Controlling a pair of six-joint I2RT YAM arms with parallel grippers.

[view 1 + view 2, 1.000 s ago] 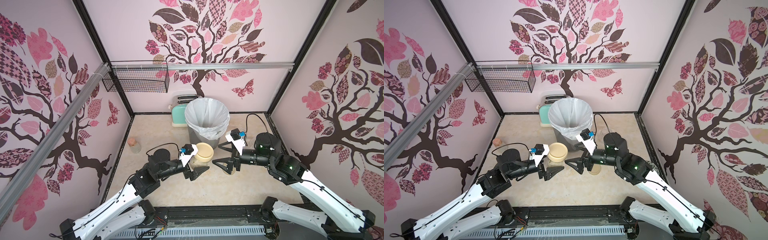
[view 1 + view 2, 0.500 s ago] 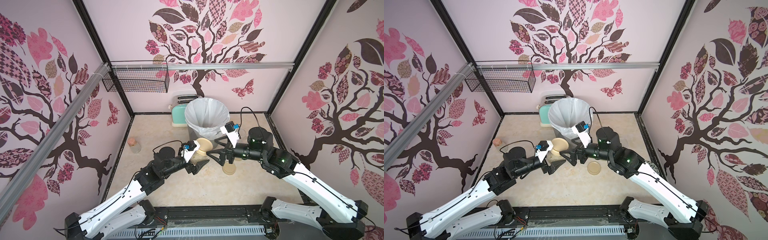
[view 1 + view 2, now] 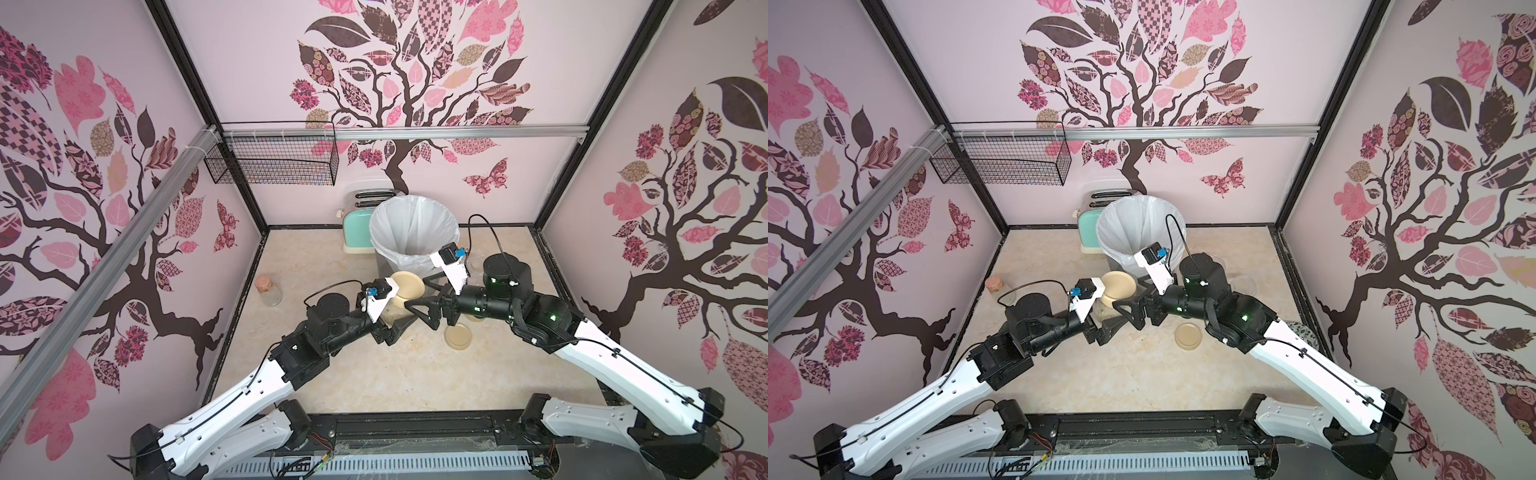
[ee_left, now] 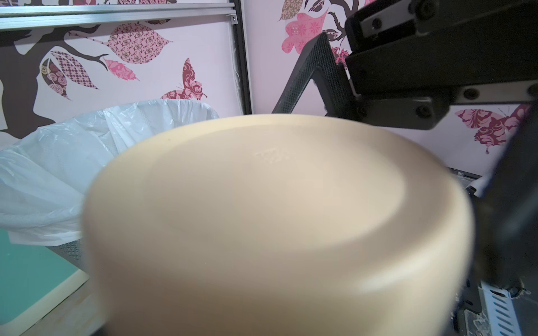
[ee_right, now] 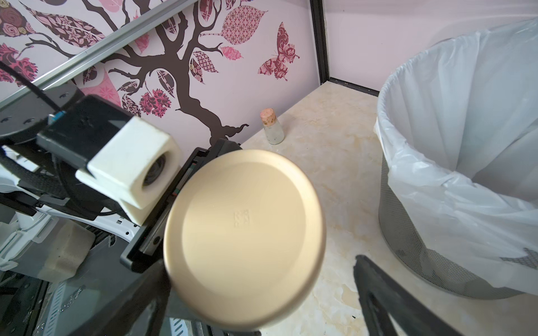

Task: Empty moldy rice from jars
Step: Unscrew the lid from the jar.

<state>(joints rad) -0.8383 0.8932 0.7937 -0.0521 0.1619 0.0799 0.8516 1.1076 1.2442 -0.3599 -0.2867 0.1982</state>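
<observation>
My left gripper [image 3: 392, 328] is shut on a clear glass jar [image 3: 1105, 309] with a flat beige lid [image 3: 407, 284], held up off the floor just in front of the bin. Cream moldy rice [image 3: 394, 312] shows faintly through the glass under the lid. The lid [image 4: 276, 203] fills the left wrist view and hides the left jaws. My right gripper [image 5: 259, 302] is open, and its two black fingers [image 5: 384, 296] stand on either side of the lid [image 5: 244, 235] without touching it. Two open, lidless jars [image 3: 1244, 284] stand behind the right arm.
A loose beige lid [image 3: 458, 336] lies on the floor below the right wrist. The mesh bin with a white liner [image 3: 415, 232] stands behind the jar, with a mint toaster [image 3: 355, 232] to its left. A corked bottle [image 3: 268, 286] sits by the left wall. A wire basket [image 3: 270, 160] hangs high on the wall.
The left arm has carried the jar slightly toward the bin. The open right gripper has swung left to the lid, uncovering the loose lid on the floor.
</observation>
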